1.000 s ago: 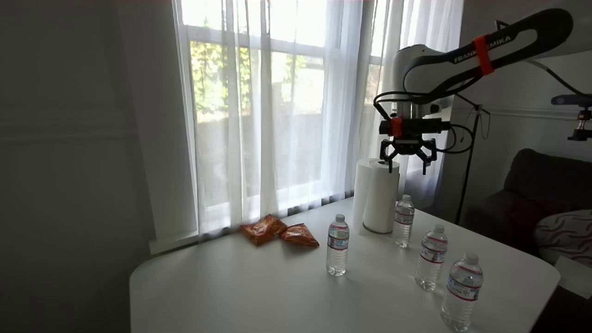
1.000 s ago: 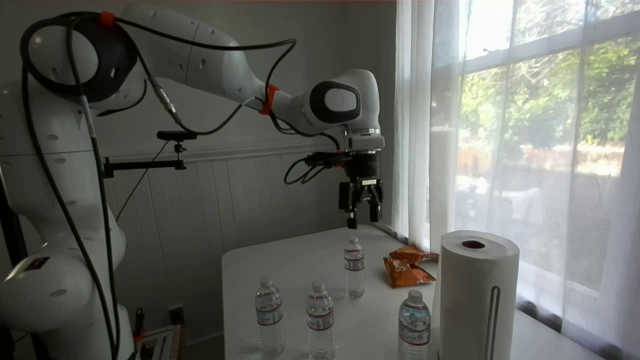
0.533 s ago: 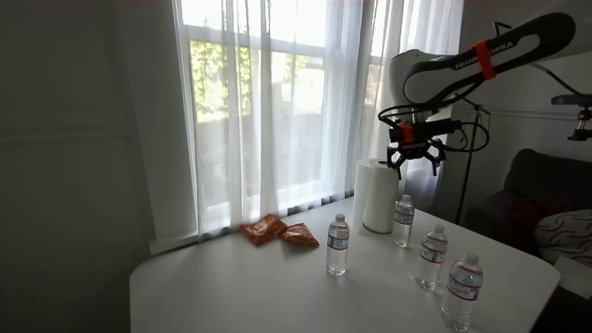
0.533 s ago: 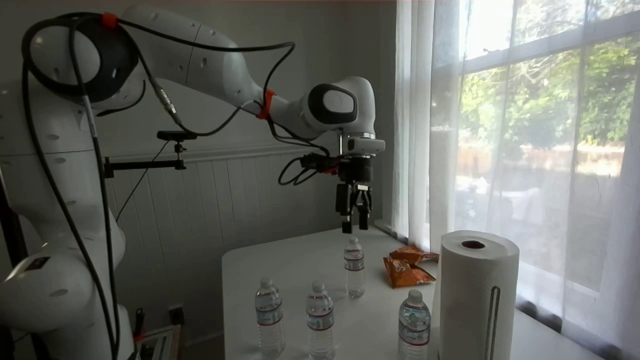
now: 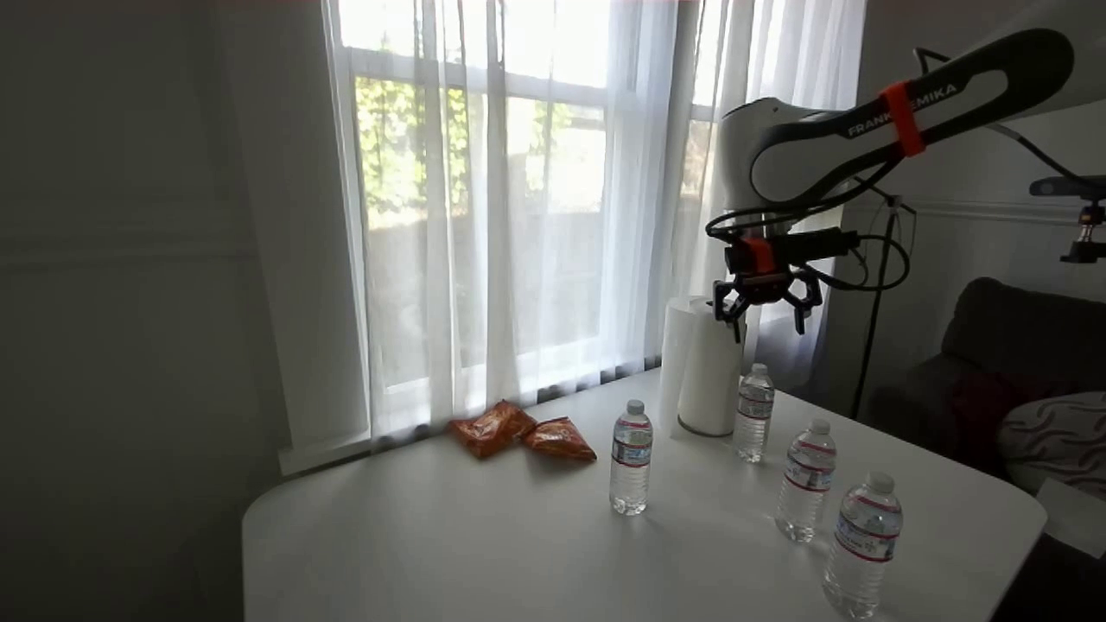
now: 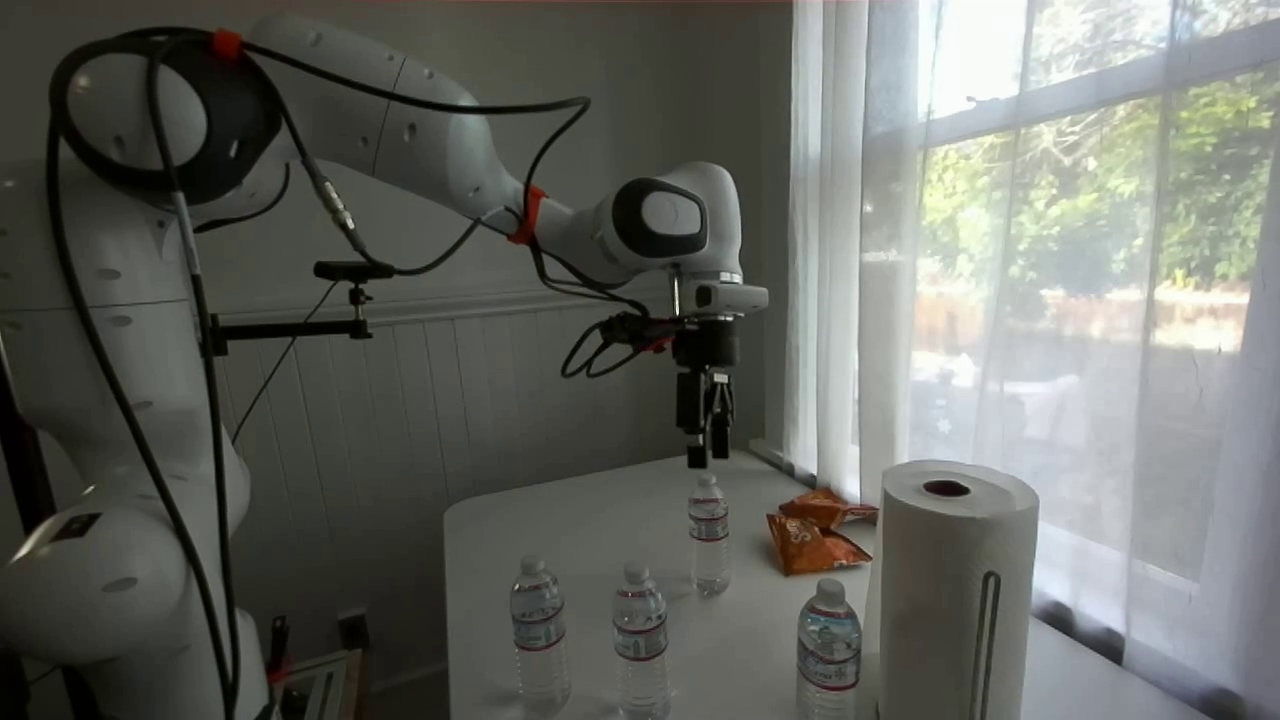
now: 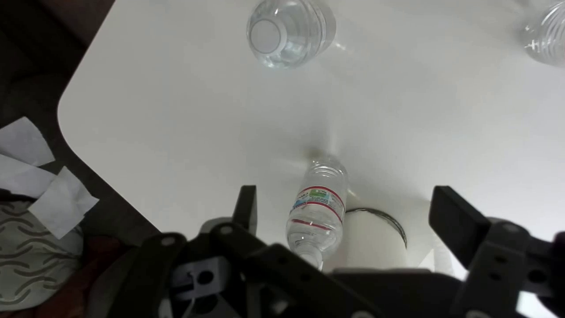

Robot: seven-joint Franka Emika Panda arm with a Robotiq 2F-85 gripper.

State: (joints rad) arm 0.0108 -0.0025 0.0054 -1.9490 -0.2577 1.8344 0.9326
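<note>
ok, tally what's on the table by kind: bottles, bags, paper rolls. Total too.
Bottles: 4
Bags: 2
Paper roll: 1
Total: 7

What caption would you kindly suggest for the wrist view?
Seen between open fingers, a labelled bottle and paper towel roll on a white table.
</note>
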